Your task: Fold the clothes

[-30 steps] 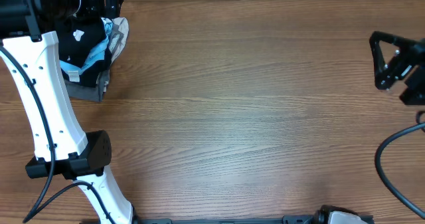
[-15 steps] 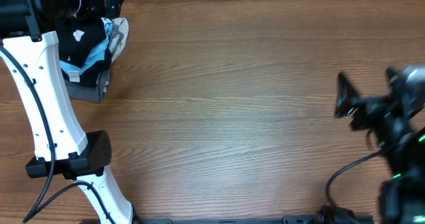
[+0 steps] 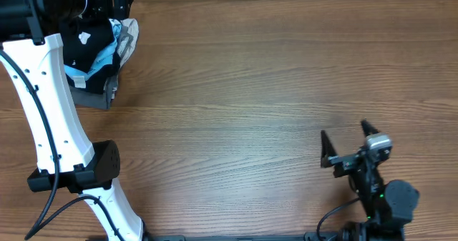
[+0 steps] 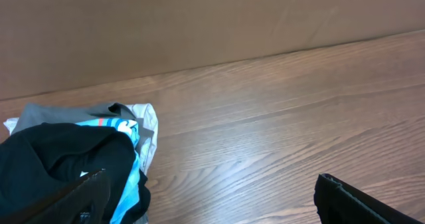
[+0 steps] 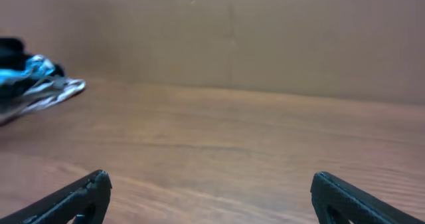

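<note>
At the far left corner of the brown wood-grain worktop (image 3: pixel 243 91) lies a small heap of laundry. The soft black shirt-like garment (image 3: pixel 89 44) sits crumpled on top, a small white mark showing on it. Under it is a light blue printed shirt (image 3: pixel 107 55), with grey folded cloth (image 3: pixel 96 94) at the bottom.

The left gripper (image 4: pixel 212 194) hangs high over this heap with its fingers spread wide and nothing between them. In the left wrist view the black garment shows behind the left fingertip, well out of its reach. The overhead view hides the fingers themselves behind the arm's dark head, so how close they are to the cloth is hard to judge from there.

The middle of the worktop is bare. Near the front right, the right gripper (image 3: pixel 347 144) stands well apart from the heap, its fingers likewise wide apart and holding nothing.

The step in hand looks like lifting the black garment off the heap. To do that well, the left gripper should probably pinch only the top black layer at an edge, avoid catching the blue shirt beneath, and draw it toward the open middle, where the right gripper can help spread it flat.
</note>
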